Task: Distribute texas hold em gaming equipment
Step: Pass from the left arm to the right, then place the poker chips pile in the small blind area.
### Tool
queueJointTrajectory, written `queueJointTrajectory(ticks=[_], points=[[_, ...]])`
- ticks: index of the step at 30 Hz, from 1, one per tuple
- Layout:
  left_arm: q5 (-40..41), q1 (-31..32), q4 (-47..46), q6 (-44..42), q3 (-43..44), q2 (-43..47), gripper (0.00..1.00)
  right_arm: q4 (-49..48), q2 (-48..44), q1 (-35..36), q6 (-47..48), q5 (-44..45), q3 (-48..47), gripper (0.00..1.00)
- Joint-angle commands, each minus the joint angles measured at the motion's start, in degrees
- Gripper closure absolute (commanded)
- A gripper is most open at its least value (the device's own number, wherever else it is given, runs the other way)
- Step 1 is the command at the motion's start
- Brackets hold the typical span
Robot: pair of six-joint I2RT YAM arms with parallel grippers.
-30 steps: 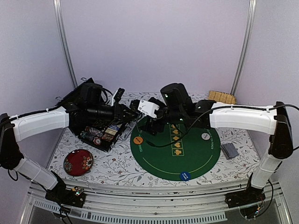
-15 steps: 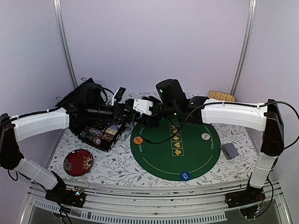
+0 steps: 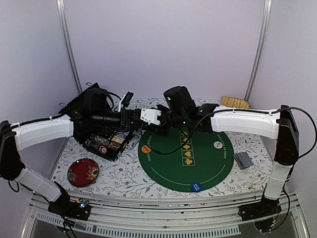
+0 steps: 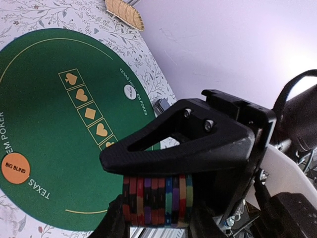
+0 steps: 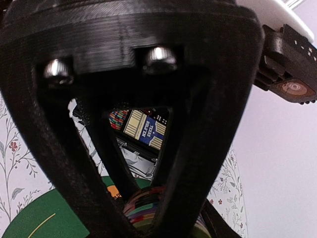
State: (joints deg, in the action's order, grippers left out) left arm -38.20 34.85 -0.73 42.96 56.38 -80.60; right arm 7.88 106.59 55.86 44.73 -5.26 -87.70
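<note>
A stack of striped red, green and blue poker chips (image 4: 157,198) hangs on its side above the far left of the green mat (image 3: 198,163). My left gripper (image 4: 157,220) is shut on the stack's two end faces. My right gripper (image 3: 148,125) meets the left gripper (image 3: 138,123) there. One right finger (image 4: 198,146) lies flat along the chips' rims. In the right wrist view the stack (image 5: 143,208) sits between my right gripper (image 5: 148,213), whose jaws are closed in on it. An orange disc (image 3: 146,148), a white disc (image 3: 218,145), a blue disc (image 3: 195,187) and cards (image 3: 242,159) lie below.
An open black case (image 3: 106,141) with more chips and a card box (image 5: 143,130) stands left of the mat. The dark red floral dish (image 3: 82,172) lies at the front left. A tan woven piece (image 3: 234,102) sits at the back right. Purple walls enclose the table.
My right arm has moved slightly left beside the left gripper, and its jaws have narrowed from wide open onto the chip stack. The left arm has held still.
</note>
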Motion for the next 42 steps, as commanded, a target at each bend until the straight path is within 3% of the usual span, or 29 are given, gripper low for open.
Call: queueJointTrajectory(ticks=[1, 6, 7, 15, 21, 26, 31, 42], points=[[-1.66, 0.53, -2.63, 0.47, -0.50, -0.03, 1.00, -0.79, -0.71, 0.06, 0.29, 0.34, -0.89, 0.73], [-1.53, 0.30, -3.46, 0.47, -1.10, -1.36, 1.00, 2.10, -0.75, 0.32, -0.77, 0.16, -1.94, 0.92], [-1.53, 0.26, -3.48, 0.32, -1.10, -1.71, 0.95, 3.16, -0.75, 0.33, -1.37, 0.05, -2.28, 0.96], [-1.44, -0.78, -4.76, -0.33, -1.26, -2.42, 0.59, 10.50, -0.65, 0.25, -7.73, -0.96, -2.52, 0.98], [-2.34, -1.50, -4.62, -1.67, -1.35, -2.45, 0.39, 13.21, -0.92, -0.06, -11.10, -1.71, -1.53, 0.98], [-1.35, -3.50, -1.46, -3.76, -1.91, -1.71, 0.36, 15.82, -1.50, -1.19, -13.72, -1.84, -1.18, 0.98], [2.00, -9.33, 1.90, -5.73, -5.73, 1.85, 0.35, 18.78, -3.82, -2.61, -16.40, -0.53, 2.75, 0.98], [12.84, -17.58, 22.42, -21.07, 1.04, 7.52, 0.33, 24.03, -6.77, -3.81, -26.73, -3.82, 12.42, 0.98]])
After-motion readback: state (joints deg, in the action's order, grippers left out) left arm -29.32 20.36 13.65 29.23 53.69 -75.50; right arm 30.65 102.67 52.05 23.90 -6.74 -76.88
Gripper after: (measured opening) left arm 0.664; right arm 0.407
